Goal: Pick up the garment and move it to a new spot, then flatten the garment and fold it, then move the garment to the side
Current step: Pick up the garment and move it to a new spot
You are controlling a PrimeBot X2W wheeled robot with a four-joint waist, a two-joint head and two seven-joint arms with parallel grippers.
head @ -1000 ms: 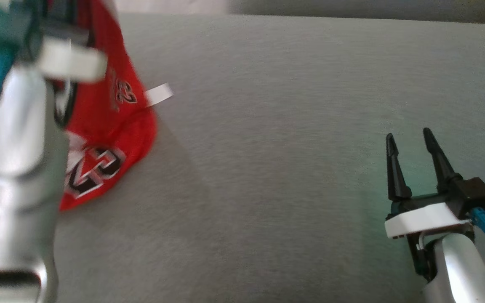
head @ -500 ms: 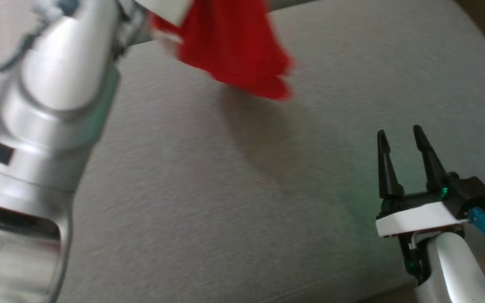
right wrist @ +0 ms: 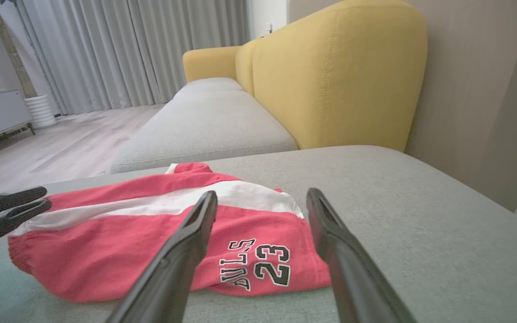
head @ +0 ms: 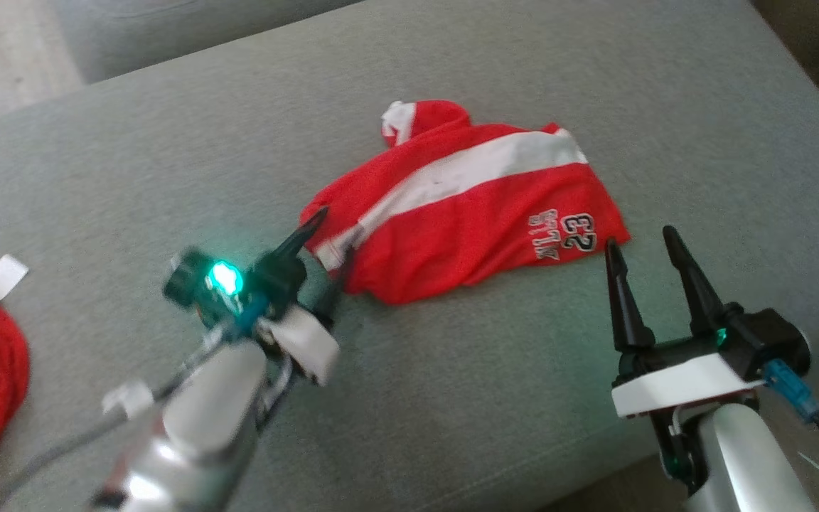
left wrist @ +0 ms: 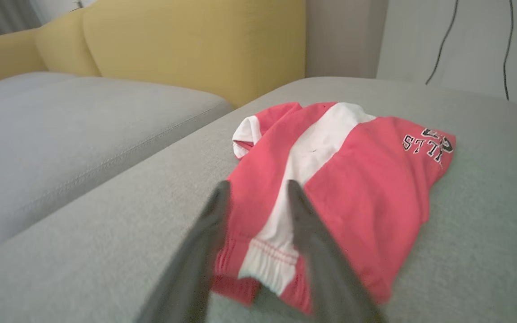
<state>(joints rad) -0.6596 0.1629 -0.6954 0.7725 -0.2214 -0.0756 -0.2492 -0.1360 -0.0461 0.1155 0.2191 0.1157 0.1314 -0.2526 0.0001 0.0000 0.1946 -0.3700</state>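
Lying rumpled on cushion (head: 168,163), garment (head: 466,213) beside left end effector (head: 331,240)

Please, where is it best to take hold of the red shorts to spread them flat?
Probably grip the elastic waistband from the left end, and the printed hem from the right: the red shorts lie crumpled lengthwise between those ends.

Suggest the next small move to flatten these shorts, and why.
Probably ease the right gripper forward onto the hem by the 23 print: its fingers are open just short of it, the shorts lie rumpled, and the left gripper sits at the waistband.
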